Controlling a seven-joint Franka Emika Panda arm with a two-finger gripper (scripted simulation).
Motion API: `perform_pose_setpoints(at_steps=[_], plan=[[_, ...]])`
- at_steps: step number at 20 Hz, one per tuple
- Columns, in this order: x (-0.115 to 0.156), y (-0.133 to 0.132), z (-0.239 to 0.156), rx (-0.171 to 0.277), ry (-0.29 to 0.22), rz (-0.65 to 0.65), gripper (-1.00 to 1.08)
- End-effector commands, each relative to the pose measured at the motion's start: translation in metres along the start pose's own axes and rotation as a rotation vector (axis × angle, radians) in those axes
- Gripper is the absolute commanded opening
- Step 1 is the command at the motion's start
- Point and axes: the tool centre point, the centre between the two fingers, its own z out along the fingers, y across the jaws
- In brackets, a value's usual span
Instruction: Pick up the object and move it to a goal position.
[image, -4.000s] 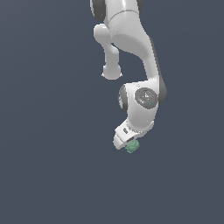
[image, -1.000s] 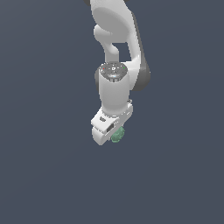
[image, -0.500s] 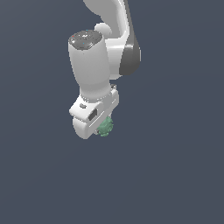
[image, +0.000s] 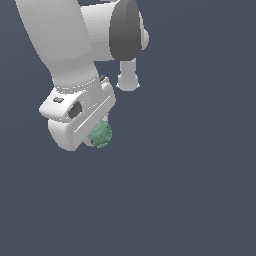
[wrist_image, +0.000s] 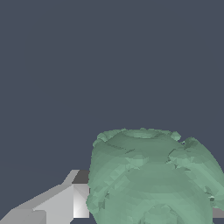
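Fingers (wrist_image: 65, 203) of the white arm (image: 65, 45) are closed on the lumpy green ball (image: 101, 134), holding it against plain dark background

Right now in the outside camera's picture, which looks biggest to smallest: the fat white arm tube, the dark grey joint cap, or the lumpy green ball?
1. Fat white arm tube, though it runs off the frame.
2. Dark grey joint cap.
3. Lumpy green ball, clearly smallest.
The arm parts may sit nearer the camera, so true sizes stay unsure.

arm: upper left of the exterior view, running down to the gripper (image: 95, 137) left of centre | object (image: 101, 134): at the gripper's lower right end, between its fingers | wrist view: object (wrist_image: 151, 177) lower right, one finger (wrist_image: 65, 199) touching it, lower left
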Motion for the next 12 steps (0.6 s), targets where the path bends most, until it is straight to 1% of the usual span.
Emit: perform_pose_setpoints(at_steps=[1, 6, 12], plan=[[-0.008, 0.01, -0.019, -0.001, 0.011, -0.04, -1.0], [-0.021, 0.029, -0.051, -0.003, 0.029, -0.108, -1.0], [-0.032, 0.047, -0.08, -0.005, 0.045, -0.169, -1.0]])
